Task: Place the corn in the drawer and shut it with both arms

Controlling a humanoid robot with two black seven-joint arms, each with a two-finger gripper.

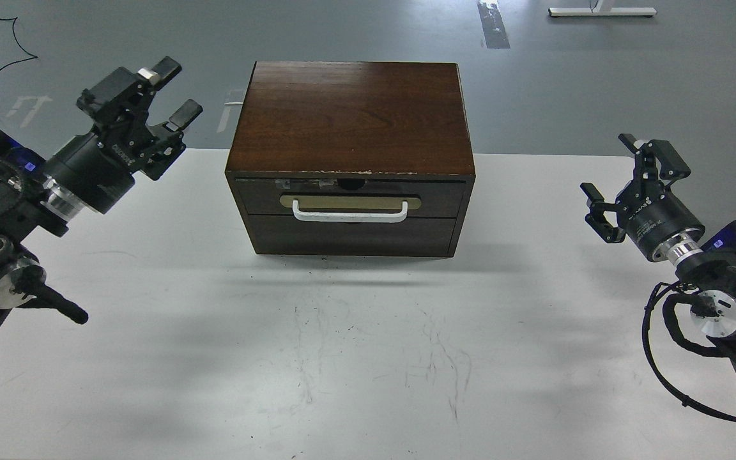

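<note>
Here, the drawer (349, 203) sat shut in a wooden cabinet (350, 115) on the bench (342, 358); its rigid white handle (349, 214) looked the best grip. Left hand (173, 92) and right hand (627, 185) hovered with fingers apart, empty. No corn was visible.

White lettering on the black body of the left gripper (173, 92): reads as ROBOTIQ, upside-down and partly blurred. White lettering plus smaller lines of print on the body of the right gripper (623, 179): too small to read. No other legible text.
</note>
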